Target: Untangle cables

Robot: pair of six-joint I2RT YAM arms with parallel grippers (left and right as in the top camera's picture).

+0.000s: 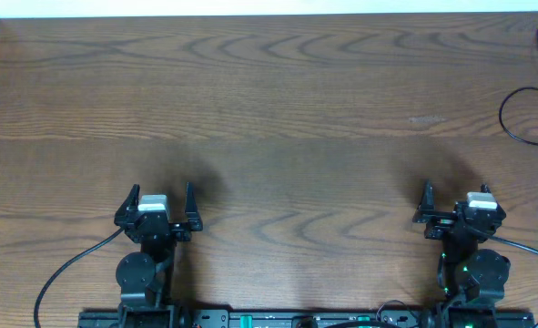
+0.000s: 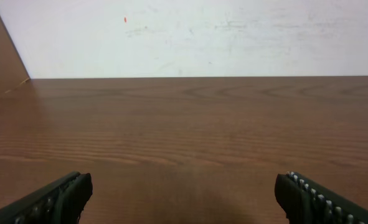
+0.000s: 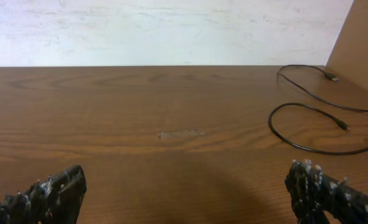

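A thin black cable lies in loose loops on the wooden table at the far right edge, partly cut off by the overhead view. The right wrist view shows the same black cable curving ahead and to the right, with two small plug ends lying free. My left gripper hovers near the front left, open, with only bare wood between its fingers. My right gripper sits near the front right, open and empty, well short of the cable.
A white wall runs along the table's far edge. Brown side panels stand at the far left and far right. Thick black arm wires trail by the arm bases at the front.
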